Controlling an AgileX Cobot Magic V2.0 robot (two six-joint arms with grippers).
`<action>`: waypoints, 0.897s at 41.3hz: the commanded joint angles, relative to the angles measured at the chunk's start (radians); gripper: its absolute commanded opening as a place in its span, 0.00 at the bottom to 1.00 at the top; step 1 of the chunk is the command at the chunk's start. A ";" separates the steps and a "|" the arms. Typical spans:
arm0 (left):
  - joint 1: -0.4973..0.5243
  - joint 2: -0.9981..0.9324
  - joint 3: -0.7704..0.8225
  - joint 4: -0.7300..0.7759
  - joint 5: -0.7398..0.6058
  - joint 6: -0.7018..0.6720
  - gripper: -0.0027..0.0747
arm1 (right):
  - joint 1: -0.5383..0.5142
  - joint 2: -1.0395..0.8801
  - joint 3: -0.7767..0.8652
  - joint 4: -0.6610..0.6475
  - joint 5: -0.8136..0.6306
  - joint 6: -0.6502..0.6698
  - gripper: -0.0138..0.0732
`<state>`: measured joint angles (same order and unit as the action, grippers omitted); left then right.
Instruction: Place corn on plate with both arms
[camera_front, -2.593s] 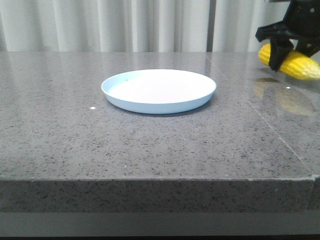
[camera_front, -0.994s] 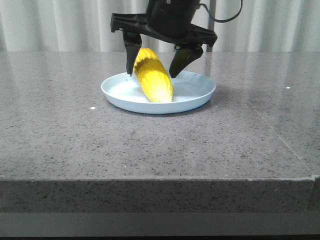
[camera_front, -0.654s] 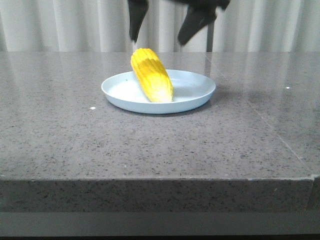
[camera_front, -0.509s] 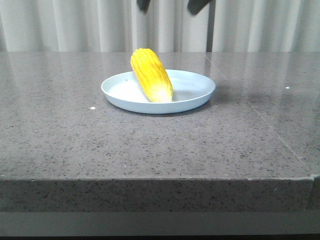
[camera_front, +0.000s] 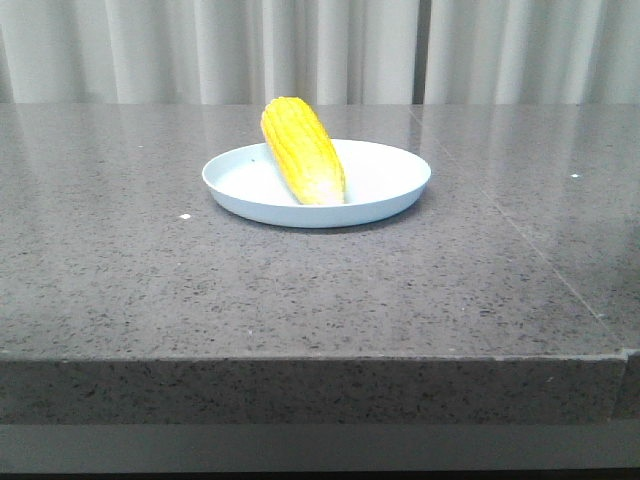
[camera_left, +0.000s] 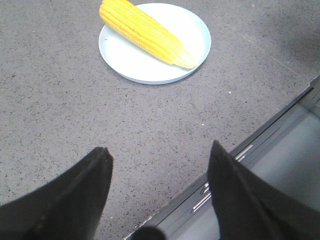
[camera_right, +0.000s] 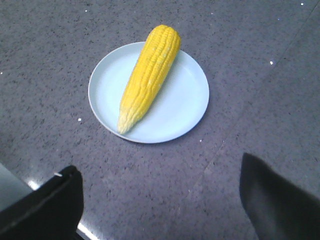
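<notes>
Corn cob lying across pale blue plate on grey speckled worktop, paler tip near the front rim, thick end overhanging the far rim. Left end effector part open and right end effector spread wide, both holding nothing, above the worktop.

The left gripper hangs with its two dark fingers part open, nothing between them. Ahead of the fingertips, well apart from them, the plate sits on the grey speckled table, and the corn lies diagonally across it, its pale tip at the rim.
</notes>
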<state>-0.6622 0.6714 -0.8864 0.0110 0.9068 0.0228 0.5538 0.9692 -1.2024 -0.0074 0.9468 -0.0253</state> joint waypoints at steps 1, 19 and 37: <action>-0.006 0.002 -0.028 -0.004 -0.067 -0.009 0.58 | -0.002 -0.117 0.035 -0.016 -0.016 -0.013 0.91; -0.006 0.002 -0.028 -0.004 -0.067 -0.009 0.58 | -0.002 -0.397 0.143 -0.008 0.120 -0.012 0.91; -0.006 0.002 -0.028 0.006 -0.063 -0.009 0.20 | -0.002 -0.403 0.143 -0.007 0.143 -0.012 0.33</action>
<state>-0.6622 0.6714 -0.8864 0.0134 0.9068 0.0228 0.5538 0.5622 -1.0390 -0.0074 1.1465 -0.0271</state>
